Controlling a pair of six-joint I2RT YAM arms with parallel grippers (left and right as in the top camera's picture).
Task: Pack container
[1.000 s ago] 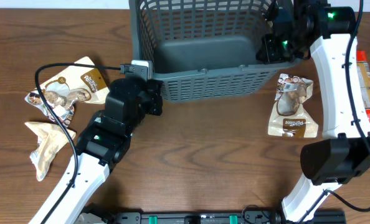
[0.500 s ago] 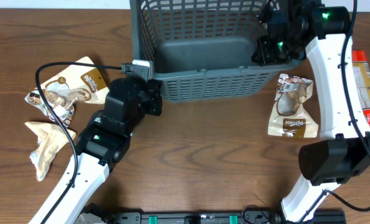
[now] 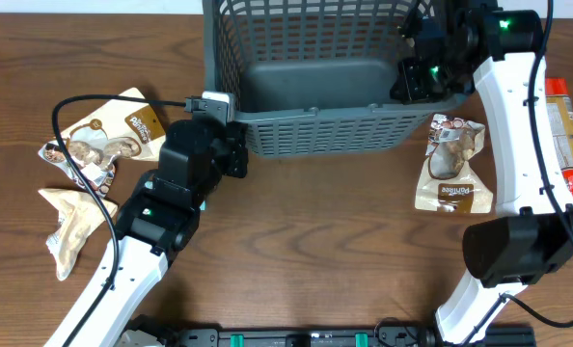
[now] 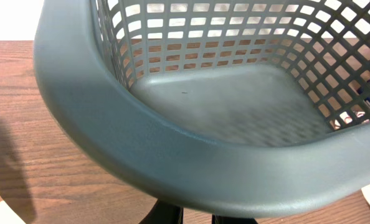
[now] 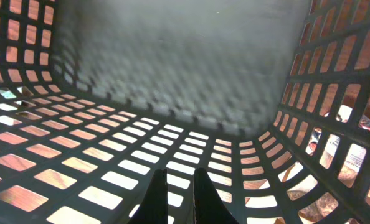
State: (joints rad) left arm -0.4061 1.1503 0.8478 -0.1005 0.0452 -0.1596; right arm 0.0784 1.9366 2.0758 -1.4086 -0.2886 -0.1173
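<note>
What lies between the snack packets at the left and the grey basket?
The overhead view shows only the left gripper and its black cable there.

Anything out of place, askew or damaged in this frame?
Nothing looks spilled or broken. The container is empty while snack packets lie outside it on the table, and the pale packet at the far left looks crumpled.

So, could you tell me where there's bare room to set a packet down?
The basket is bare inside, save the right gripper by its right wall. The table between the arms, in front of the basket, is free too. Crowded: around the left packets and the right packet.
</note>
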